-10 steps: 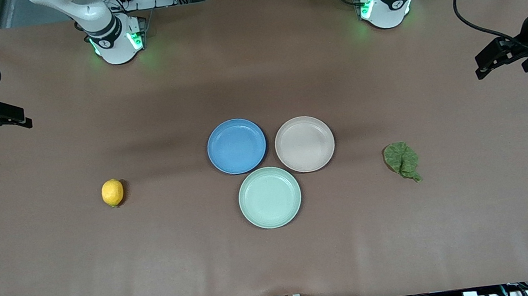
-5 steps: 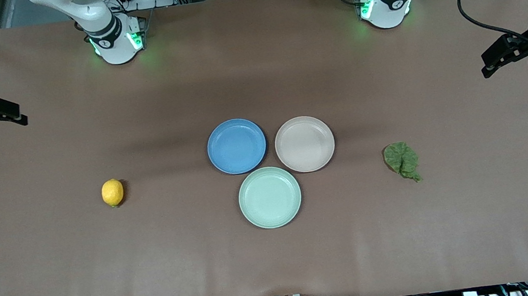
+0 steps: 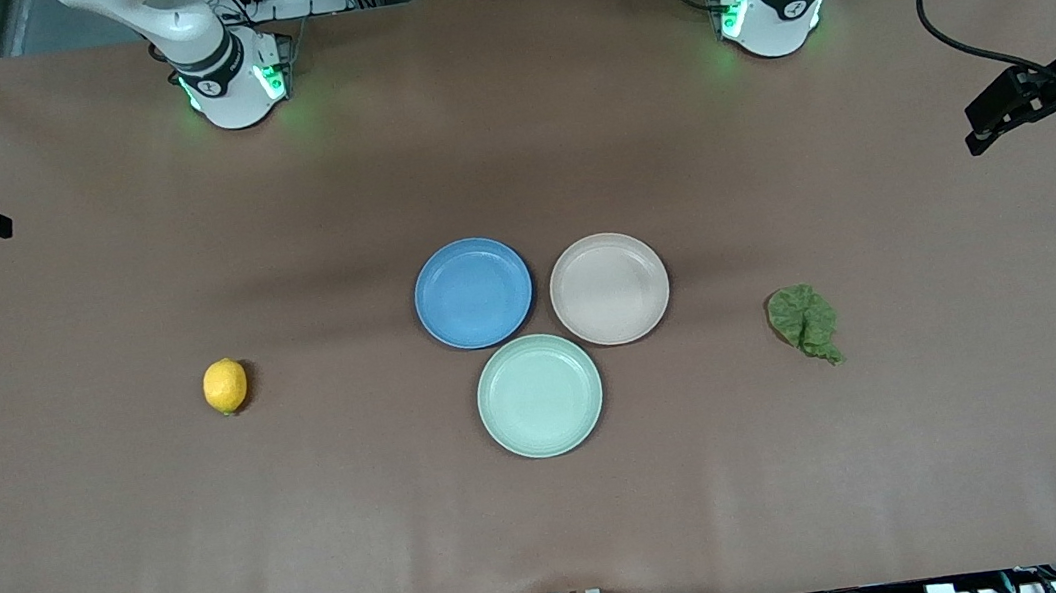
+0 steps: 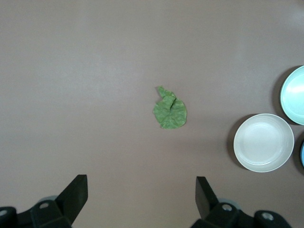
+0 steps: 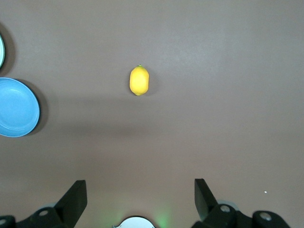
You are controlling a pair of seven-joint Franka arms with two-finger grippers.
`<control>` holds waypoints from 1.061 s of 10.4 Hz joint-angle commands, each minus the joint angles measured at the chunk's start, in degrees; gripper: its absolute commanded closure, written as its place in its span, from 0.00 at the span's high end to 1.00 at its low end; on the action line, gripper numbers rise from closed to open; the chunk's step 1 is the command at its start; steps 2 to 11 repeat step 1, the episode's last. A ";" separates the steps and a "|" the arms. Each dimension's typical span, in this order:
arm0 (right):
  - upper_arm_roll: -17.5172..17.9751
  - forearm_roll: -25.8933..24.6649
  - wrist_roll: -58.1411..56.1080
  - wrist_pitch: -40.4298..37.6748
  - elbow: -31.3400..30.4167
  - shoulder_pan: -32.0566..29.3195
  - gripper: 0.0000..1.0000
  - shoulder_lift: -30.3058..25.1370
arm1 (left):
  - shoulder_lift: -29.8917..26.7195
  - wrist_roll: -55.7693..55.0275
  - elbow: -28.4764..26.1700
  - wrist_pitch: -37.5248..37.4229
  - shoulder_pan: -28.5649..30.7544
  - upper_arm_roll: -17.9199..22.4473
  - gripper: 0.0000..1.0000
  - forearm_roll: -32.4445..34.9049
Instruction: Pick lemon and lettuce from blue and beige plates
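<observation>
No readable writing. The lemon (image 3: 225, 386) lies mid-left on the worktop (image 3: 557, 535); the lettuce (image 3: 804, 322) mid-right. The blue plate (image 3: 473, 292) and beige plate (image 3: 609, 288) sit centre, bare. The left end effector (image 4: 141, 195) and right end effector (image 5: 141, 195) hover spread wide at the frame edges.

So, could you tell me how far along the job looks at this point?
Done: the blue plate and beige plate are bare; the lemon and lettuce lie on the table. In hand: nothing; the left gripper and right gripper are open, high above them. Left: apparently nothing.
</observation>
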 commanded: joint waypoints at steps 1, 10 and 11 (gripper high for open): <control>0.97 -0.81 0.93 -0.83 1.25 -1.19 1.00 0.75 | 0.04 0.97 0.76 -0.90 0.39 -0.17 1.00 -0.12; 0.97 -0.81 0.93 -0.83 1.25 -1.19 1.00 0.75 | 0.04 0.97 0.76 -0.90 0.39 -0.17 1.00 -0.12; 0.97 -0.81 0.93 -0.83 1.25 -1.19 1.00 0.75 | 0.04 0.97 0.76 -0.90 0.39 -0.17 1.00 -0.12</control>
